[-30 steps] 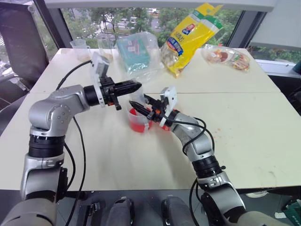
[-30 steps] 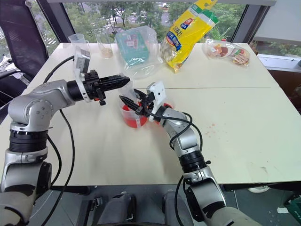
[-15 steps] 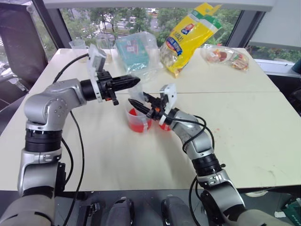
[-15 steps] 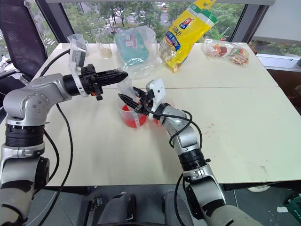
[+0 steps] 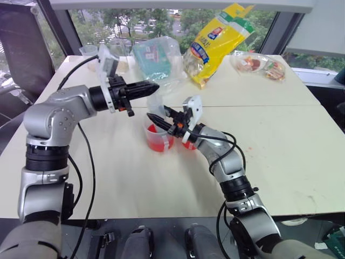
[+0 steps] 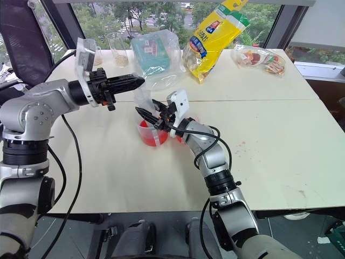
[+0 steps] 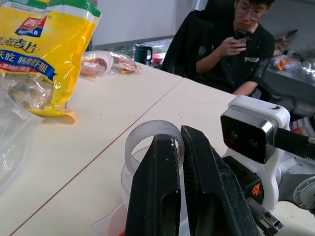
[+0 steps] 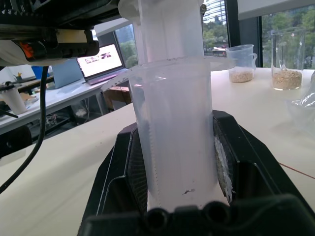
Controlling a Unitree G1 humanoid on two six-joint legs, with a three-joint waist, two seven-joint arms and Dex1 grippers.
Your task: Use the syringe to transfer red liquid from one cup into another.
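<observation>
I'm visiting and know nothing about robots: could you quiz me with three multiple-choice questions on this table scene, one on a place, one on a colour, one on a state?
1. Where is the yellow bag?
A. far side of the table
B. on the floor
C. in a pincer

2. What colour is the liquid in the cup?
A. blue
B. red
C. green

3. How is the right pincer?
A. wide open, nothing in it
B. shut on the syringe
C. shut on a spoon

Answers: 1 A, it lies by the window. 2 B, red fills the cup's bottom. 3 B, its fingers clamp the clear barrel.
</observation>
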